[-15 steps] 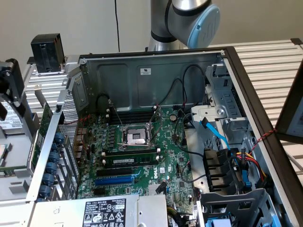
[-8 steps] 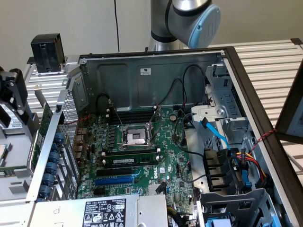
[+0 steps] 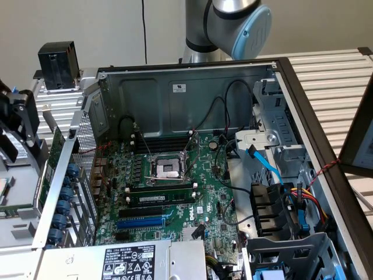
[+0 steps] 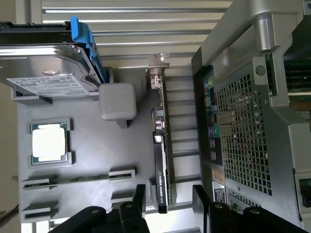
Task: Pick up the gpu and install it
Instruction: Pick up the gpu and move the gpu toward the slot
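The jaws stand wide open, and their two black fingers (image 4: 139, 199) straddle one end of the gpu (image 4: 163, 165), with a gap showing on either side of the card, so nothing is gripped. The gpu stands on its long edge in a grey tray (image 4: 87, 126), not yet lifted, its silver bracket (image 4: 158, 65) at the end far from the jaws and its black shroud edge carrying white lettering. The card sits between a pale grey block (image 4: 117, 101) and the perforated rear panel of the computer case (image 4: 240, 121), close to the panel but apart from it. Elsewhere in the tray lie a hard drive (image 4: 46, 68) with a blue bracket (image 4: 80, 36), a square processor chip (image 4: 48, 143) in its own recess, and a thin memory stick (image 4: 73, 179) standing in a slot. The tray rests on a slatted metal tabletop (image 4: 141, 29). In the exterior view the case lies open in the middle of the frame, its green motherboard (image 3: 175, 192) facing up with a bare processor socket (image 3: 168, 168), one memory stick (image 3: 160, 199) seated below it, and a blue expansion slot (image 3: 143, 221) with no card in it. The power supply (image 3: 128, 259) fills the lower middle, and the robot arm (image 3: 233, 23) rises at the upper middle.
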`<state>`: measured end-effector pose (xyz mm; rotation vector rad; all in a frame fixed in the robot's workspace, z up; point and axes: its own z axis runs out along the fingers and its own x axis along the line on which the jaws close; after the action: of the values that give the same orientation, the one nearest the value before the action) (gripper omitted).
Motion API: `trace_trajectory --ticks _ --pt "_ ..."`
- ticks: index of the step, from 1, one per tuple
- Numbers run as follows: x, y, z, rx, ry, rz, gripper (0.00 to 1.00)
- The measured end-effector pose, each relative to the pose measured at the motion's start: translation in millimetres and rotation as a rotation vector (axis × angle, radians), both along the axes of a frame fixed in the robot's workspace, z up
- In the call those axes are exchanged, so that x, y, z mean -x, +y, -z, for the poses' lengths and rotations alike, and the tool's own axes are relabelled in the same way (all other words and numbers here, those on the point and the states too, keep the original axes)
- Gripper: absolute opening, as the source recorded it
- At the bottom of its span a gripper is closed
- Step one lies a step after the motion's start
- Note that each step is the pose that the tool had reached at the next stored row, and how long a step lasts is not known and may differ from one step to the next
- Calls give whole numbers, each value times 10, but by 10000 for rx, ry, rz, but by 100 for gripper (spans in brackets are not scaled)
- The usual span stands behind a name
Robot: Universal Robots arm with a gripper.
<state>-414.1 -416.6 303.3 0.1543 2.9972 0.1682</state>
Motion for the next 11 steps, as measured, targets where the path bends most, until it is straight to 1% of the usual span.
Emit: trace_trajectory --ticks 7,11 --pt "-3 1 127 -1 3 3 51" --pt "-73 1 199 -12 5 6 51"
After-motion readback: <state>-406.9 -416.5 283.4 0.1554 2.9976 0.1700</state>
